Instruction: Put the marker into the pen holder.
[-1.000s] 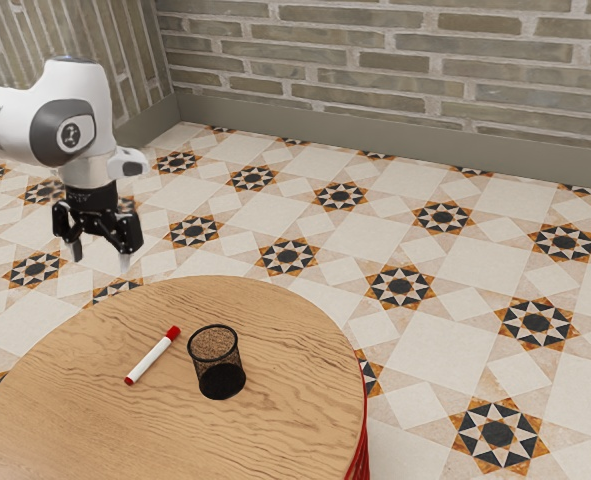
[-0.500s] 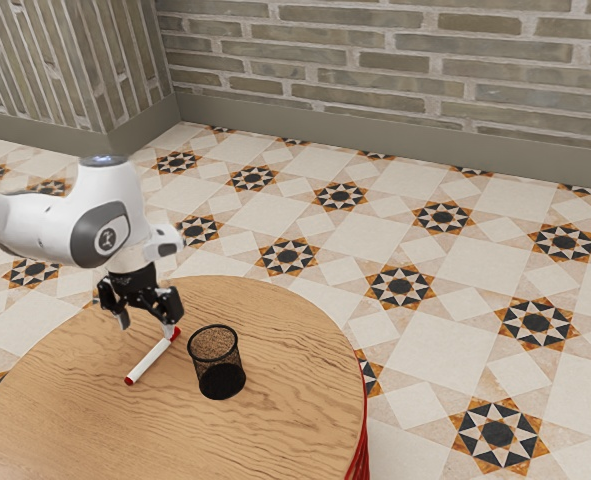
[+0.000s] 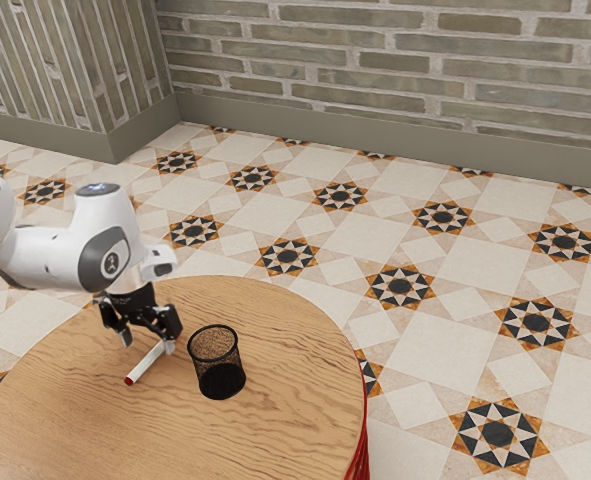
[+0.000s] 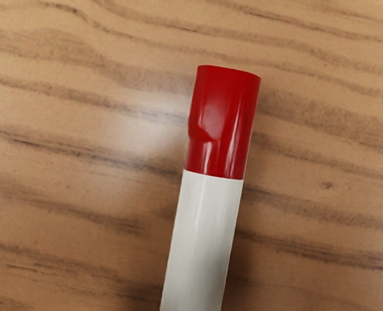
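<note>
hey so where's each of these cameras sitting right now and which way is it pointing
Exterior view: beside my arm, above the round table, looking down across it toward the brick wall; my arm enters from the exterior view's left, with the gripper over the marker, near the pen holder.
Wrist view: on my hand, facing down at the wood grain and the marker's red end.
Shared: both show the marker and part of the tabletop.
</note>
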`<move>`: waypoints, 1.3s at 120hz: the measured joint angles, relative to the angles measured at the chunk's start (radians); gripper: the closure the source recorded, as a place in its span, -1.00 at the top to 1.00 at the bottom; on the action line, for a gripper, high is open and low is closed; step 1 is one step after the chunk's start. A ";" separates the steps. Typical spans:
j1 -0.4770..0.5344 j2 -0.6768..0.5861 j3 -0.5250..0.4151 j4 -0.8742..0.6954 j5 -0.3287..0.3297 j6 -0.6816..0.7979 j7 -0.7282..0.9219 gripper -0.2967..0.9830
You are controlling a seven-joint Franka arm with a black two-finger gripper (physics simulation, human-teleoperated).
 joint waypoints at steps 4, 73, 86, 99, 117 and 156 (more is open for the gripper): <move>0.003 0.007 0.000 0.003 -0.009 0.006 0.011 0.53; 0.006 0.058 -0.005 0.047 -0.093 0.039 0.152 -0.10; 0.006 0.056 -0.005 0.044 -0.107 0.039 0.165 -0.30; 0.007 0.056 -0.005 0.042 -0.120 0.037 0.177 -0.41; 0.008 0.058 -0.005 0.039 -0.162 0.035 0.190 -0.48; 0.009 0.043 -0.004 0.038 -0.200 0.039 0.193 -0.67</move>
